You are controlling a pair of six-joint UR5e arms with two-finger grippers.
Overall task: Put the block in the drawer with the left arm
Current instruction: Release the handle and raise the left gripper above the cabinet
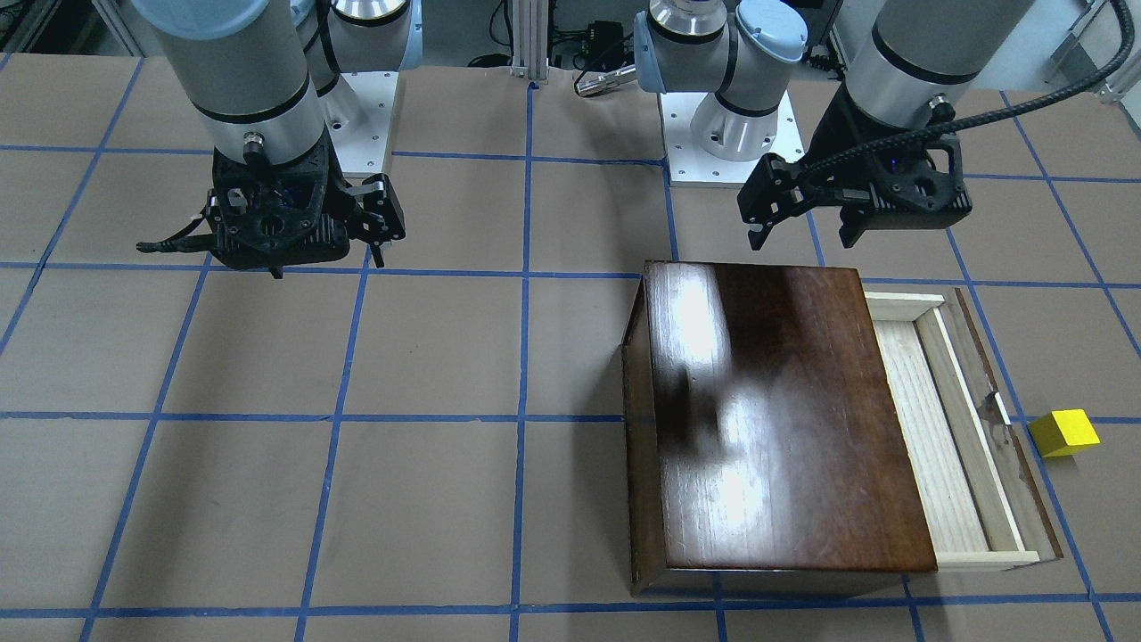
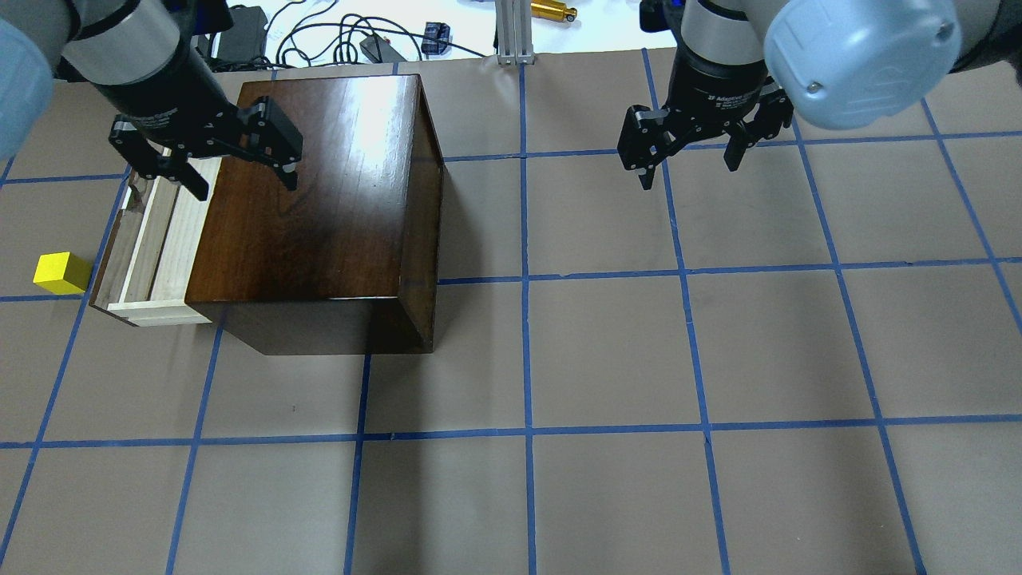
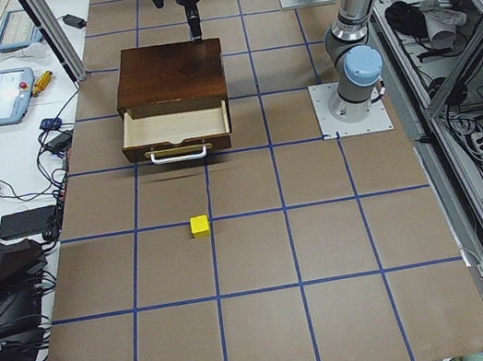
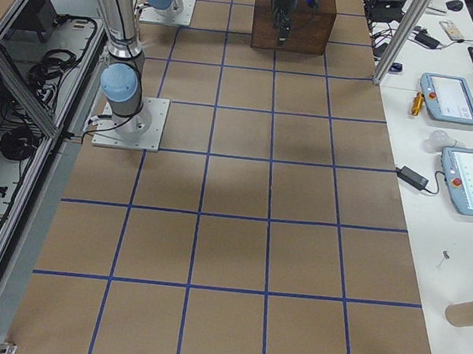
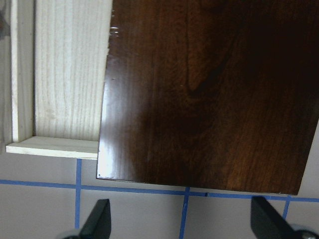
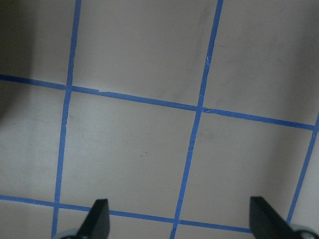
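Observation:
The yellow block (image 2: pixel 61 272) lies on the table just outside the open drawer (image 2: pixel 150 247); it also shows in the front view (image 1: pixel 1063 433) and the left side view (image 3: pixel 199 226). The pale drawer (image 1: pixel 958 428) stands pulled out of the dark-brown cabinet (image 2: pixel 319 200) and holds nothing. My left gripper (image 2: pixel 239 172) is open and empty, hovering above the cabinet's near edge and the drawer's back; it also shows in the front view (image 1: pixel 802 236). My right gripper (image 2: pixel 688 168) is open and empty above bare table; it also shows in the front view (image 1: pixel 379 241).
The table is brown with a blue tape grid (image 2: pixel 527 279). Cables and a small brass part (image 2: pixel 552 11) lie beyond its far edge. The arm bases (image 1: pixel 731 134) stand at the robot's side of the table.

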